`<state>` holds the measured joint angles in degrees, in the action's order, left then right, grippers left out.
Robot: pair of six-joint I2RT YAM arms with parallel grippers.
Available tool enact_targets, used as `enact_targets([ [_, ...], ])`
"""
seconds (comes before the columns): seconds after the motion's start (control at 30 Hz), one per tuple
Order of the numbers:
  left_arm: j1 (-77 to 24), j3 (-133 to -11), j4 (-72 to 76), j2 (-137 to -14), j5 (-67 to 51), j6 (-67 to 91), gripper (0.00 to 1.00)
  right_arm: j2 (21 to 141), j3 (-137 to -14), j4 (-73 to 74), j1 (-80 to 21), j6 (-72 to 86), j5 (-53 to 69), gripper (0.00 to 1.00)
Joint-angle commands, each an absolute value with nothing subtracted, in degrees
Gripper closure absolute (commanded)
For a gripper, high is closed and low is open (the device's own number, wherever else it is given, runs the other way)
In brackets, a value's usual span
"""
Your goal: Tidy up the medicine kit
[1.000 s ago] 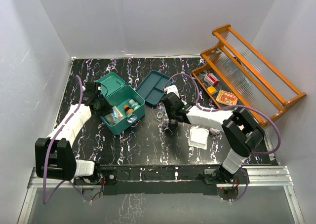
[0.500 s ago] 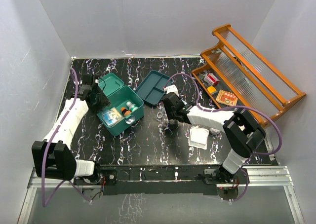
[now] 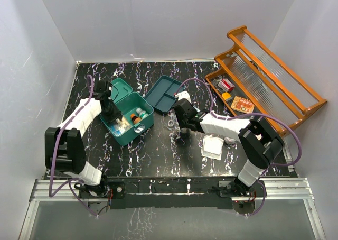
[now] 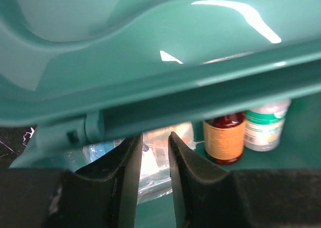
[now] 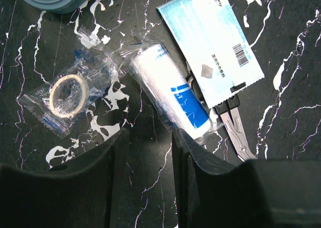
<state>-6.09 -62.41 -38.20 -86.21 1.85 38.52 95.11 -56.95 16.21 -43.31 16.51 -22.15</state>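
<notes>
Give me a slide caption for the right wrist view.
Open right gripper beside a wrapped bandage roll, a bagged tape ring, a barcoded sachet and a metal tool on the marbled table.

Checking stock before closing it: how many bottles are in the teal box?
2. A brown bottle with an orange label lies in the medicine kit, with a white green-labelled bottle close beside it. The lid and a plastic bag may hide others.

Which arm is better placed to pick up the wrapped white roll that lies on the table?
Right. Its open right pincer hangs just beside the wrapped white roll, seen in the right wrist view. The left pincer is at the medicine kit, away from the roll.
</notes>
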Motion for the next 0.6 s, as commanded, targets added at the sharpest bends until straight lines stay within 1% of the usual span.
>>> enact_targets([
  [0.0, -5.89, -61.57, -40.94, -87.50, 1.74, 39.41, 0.75, 94.99, -58.31, 13.81, -43.03, 16.68, -22.99, 0.62],
  [0.17, -6.06, -60.13, -37.46, -89.28, -0.42, 39.39, 0.76, 96.15, -59.43, 15.12, -43.05, 17.39, -22.93, 0.63],
  [0.3, -6.06, -60.82, -36.06, -89.98, 0.12, 38.98, 0.75, 96.17, -60.16, 15.60, -43.00, 17.61, -23.39, 0.63],
  [0.43, -6.15, -63.15, -37.11, -87.95, 0.06, 38.45, 0.70, 94.72, -60.12, 16.00, -43.04, 18.99, -24.11, 0.63],
  [0.57, -6.15, -64.79, -39.04, -82.97, -2.28, 38.13, 0.65, 91.29, -60.12, 18.44, -43.02, 23.30, -25.40, 0.63],
])
